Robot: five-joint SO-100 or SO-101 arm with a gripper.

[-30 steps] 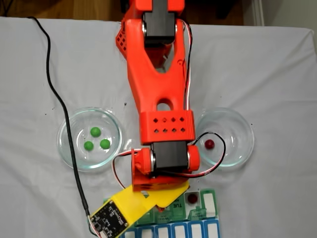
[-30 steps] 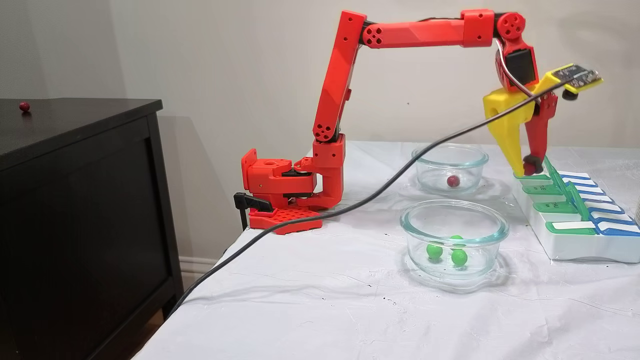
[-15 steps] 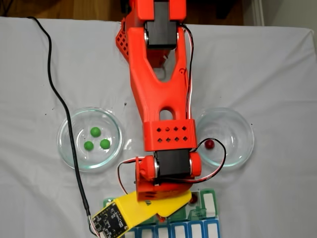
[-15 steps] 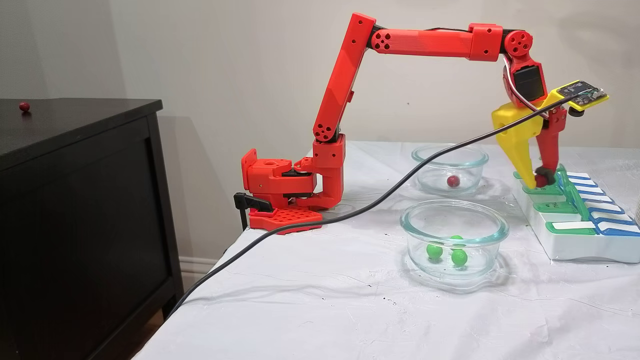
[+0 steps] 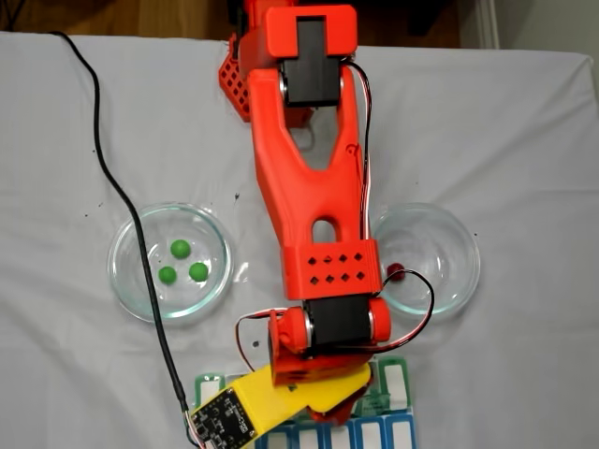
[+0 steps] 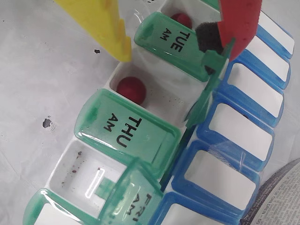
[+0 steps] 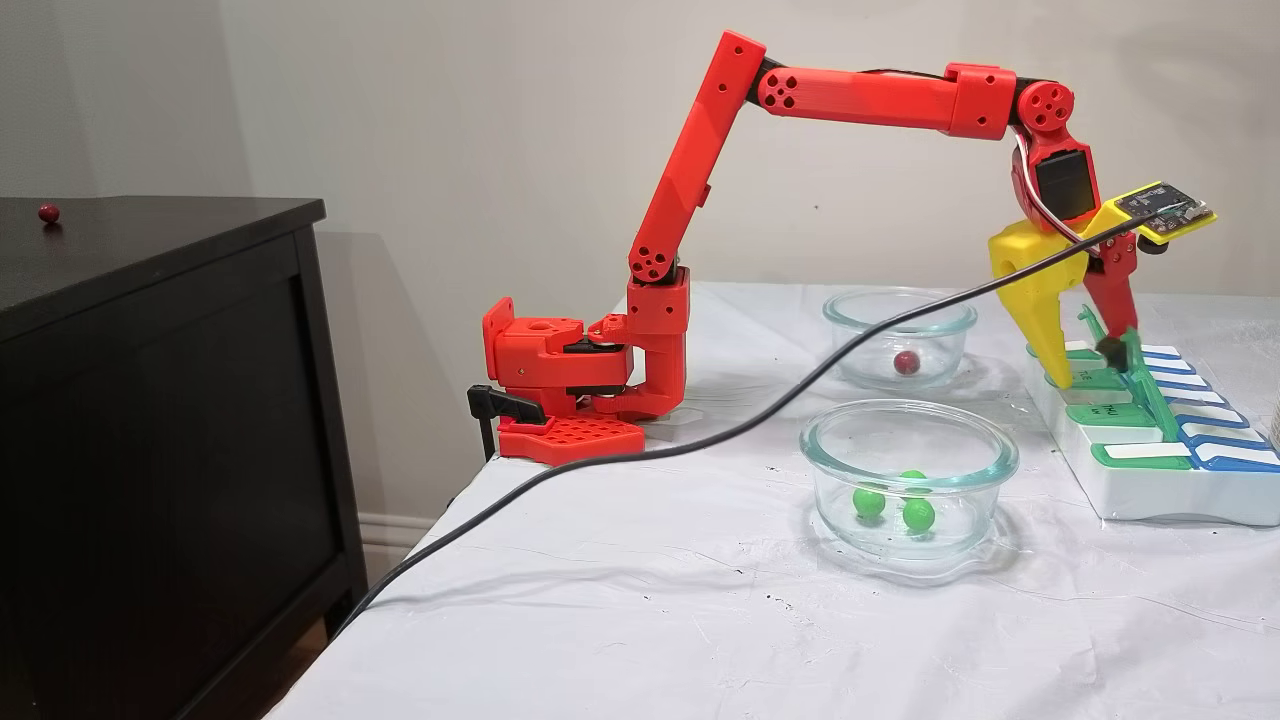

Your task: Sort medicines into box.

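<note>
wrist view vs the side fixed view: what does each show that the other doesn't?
Wrist view alone: a dark red ball lying in the open compartment between the TUE lid and THU lid. Side fixed view alone: three green balls in the near glass dish. Both: the open end effector over the pill organiser.

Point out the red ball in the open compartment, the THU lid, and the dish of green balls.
Red ball [image 6: 131,89], wrist view: its top.
THU lid [image 6: 123,132], wrist view: its lettering.
Glass dish [image 5: 124,245], a fixed view: its left rim.
</note>
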